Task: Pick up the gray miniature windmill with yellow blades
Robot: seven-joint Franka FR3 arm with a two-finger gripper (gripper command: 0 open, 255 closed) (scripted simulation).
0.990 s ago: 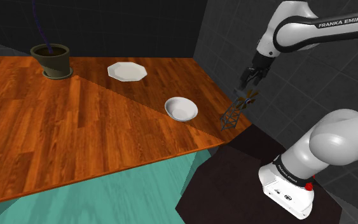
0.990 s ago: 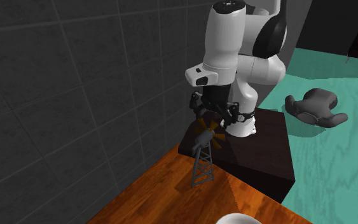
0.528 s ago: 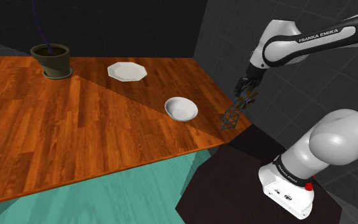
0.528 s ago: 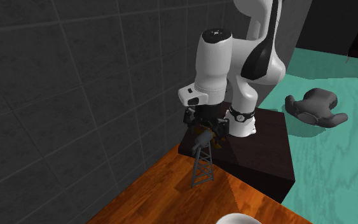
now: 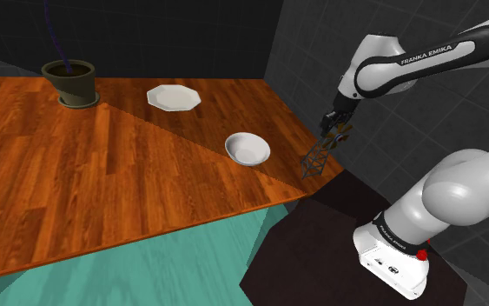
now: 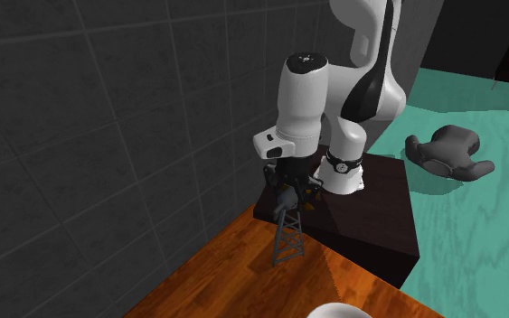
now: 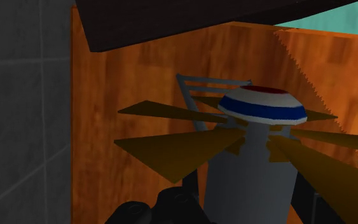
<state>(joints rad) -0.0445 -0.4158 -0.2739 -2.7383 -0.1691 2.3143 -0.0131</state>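
Note:
The miniature windmill [image 5: 313, 162] stands on a grey lattice tower at the corner of the wooden table [image 5: 103, 174], close to the dark tiled wall. In the second exterior view the tower [image 6: 287, 239] rises to a head that sits inside my gripper [image 6: 290, 191]. My gripper [image 5: 333, 127] has come down over that head from above. Through the wrist camera I see the grey body [image 7: 250, 168] with a red, white and blue cap and yellow-brown blades [image 7: 177, 149]. One black finger [image 7: 171, 203] stands on each side of the body. The gripper [image 7: 244, 213] is open.
A white bowl [image 5: 247, 148] lies on the table just to the shoulder view's left of the windmill. Farther back are a white plate [image 5: 173, 96] and a dark plant pot [image 5: 70, 83]. The tiled wall [image 6: 108, 135] is right beside the windmill. The stand [image 6: 370, 217] adjoins the corner.
The arm has lowered the gripper from above the windmill down around its head. The windmill has stayed where it was.

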